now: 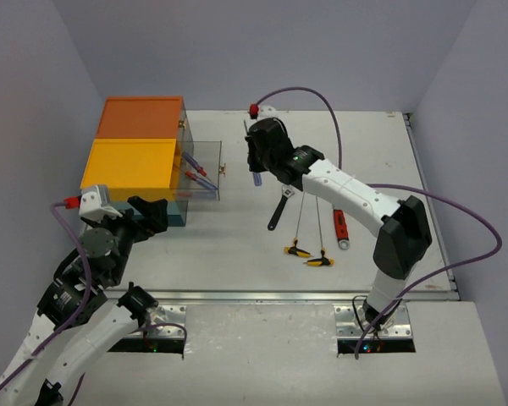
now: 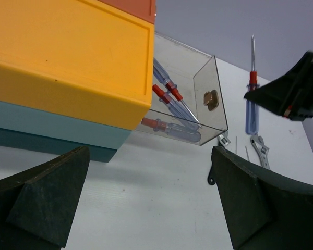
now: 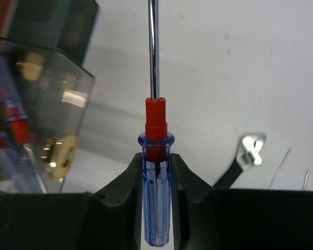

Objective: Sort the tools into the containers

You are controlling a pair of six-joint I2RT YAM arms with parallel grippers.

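The container unit has an orange top point(image 1: 140, 117), a yellow top point(image 1: 131, 163) and a teal base point(image 2: 52, 130). Its clear drawer point(image 1: 201, 173) is pulled out and holds several blue-and-red screwdrivers point(image 2: 169, 127). My right gripper point(image 1: 256, 165) is shut on a blue-handled screwdriver point(image 3: 156, 182) with a red collar. It holds the screwdriver above the table just right of the drawer point(image 3: 41, 114), shaft pointing away. My left gripper point(image 2: 151, 198) is open and empty, high over the table in front of the teal base. Its fingers point(image 2: 261, 198) are wide apart.
A black-handled wrench point(image 1: 281, 210) lies on the table below my right gripper. Two yellow-and-black T-handle keys point(image 1: 298, 249) and a red-handled tool point(image 1: 341, 228) lie further right. The drawer's brass knob point(image 2: 211, 99) faces the right arm.
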